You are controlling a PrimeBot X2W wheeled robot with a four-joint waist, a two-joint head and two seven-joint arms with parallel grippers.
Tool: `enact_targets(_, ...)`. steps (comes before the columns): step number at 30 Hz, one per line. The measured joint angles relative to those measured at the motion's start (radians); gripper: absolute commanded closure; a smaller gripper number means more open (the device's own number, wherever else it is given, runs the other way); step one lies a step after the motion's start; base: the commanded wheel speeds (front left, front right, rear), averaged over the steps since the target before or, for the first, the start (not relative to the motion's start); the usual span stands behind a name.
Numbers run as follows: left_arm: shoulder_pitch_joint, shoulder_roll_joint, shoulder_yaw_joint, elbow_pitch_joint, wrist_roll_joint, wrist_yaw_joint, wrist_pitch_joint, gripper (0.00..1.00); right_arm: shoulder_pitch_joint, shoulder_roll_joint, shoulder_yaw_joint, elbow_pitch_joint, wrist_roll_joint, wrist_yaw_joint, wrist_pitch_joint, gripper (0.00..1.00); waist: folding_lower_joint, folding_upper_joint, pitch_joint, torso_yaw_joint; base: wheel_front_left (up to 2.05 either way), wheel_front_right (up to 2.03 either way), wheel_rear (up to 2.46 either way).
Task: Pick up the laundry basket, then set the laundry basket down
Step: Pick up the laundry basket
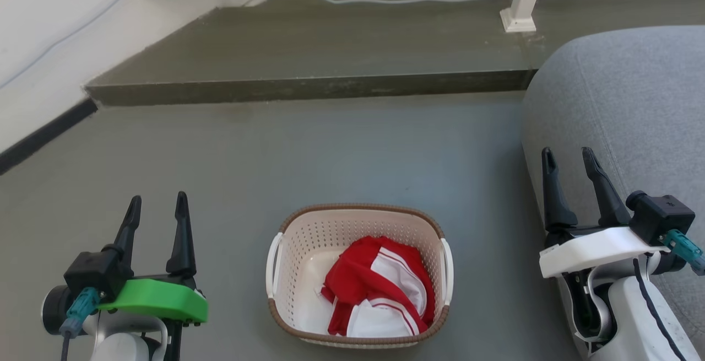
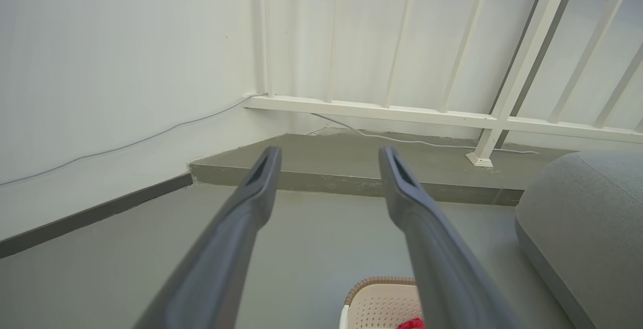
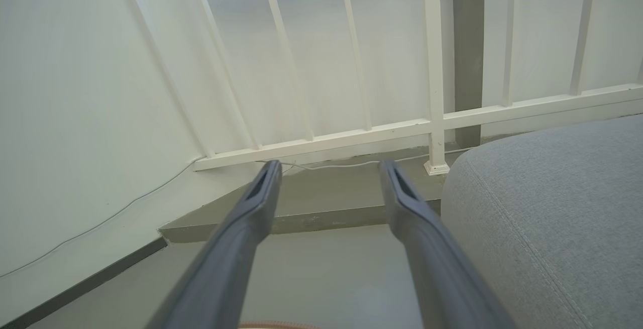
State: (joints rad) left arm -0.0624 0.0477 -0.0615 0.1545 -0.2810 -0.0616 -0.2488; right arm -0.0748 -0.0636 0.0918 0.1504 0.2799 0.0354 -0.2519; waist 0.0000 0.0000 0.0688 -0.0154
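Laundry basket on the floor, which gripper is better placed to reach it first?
Probably left: the left gripper, open, sits nearer the laundry basket; the right gripper, also open, is close beside the grey sofa.

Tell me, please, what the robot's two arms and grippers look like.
Each gripper has two long, dark, tapering fingers, slotted near the tip, with a black block and a teal cable plug at its base. The left gripper sits on a bright green plate; the right gripper on a white plate. Both forearms are white; the right forearm carries a thin dark line.
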Motion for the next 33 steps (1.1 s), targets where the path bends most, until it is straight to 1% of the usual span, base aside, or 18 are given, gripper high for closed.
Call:
enact_targets(5, -0.007, -0.001, 0.002, -0.002, 0.000, -0.007, 0.000, 0.00, -0.004, 0.001, 0.000, 0.006, 0.000, 0.001, 0.000, 0.00, 0.0000, 0.0000, 0.045, -0.004, 0.00, 0.00, 0.00)
enact_targets(18, -0.115, -0.002, 0.002, 0.003, -0.003, -0.029, -0.001, 0.00, -0.083, 0.004, 0.003, 0.049, -0.005, -0.002, 0.000, 0.00, 0.0000, 0.0000, 0.200, -0.014, 0.00, 0.00, 0.00)
enact_targets(24, -0.162, -0.003, -0.012, 0.065, -0.004, -0.045, -0.003, 0.00, -0.116, 0.006, 0.011, 0.109, -0.006, -0.003, 0.000, 0.00, 0.0000, 0.0000, 0.279, -0.016, 0.00, 0.00, 0.00)
enact_targets(33, -0.245, -0.006, -0.056, 0.169, -0.019, -0.058, -0.003, 0.00, -0.193, 0.007, 0.026, 0.223, -0.003, -0.003, 0.000, 0.00, 0.0001, 0.0000, 0.399, -0.013, 0.00, 0.00, 0.00)
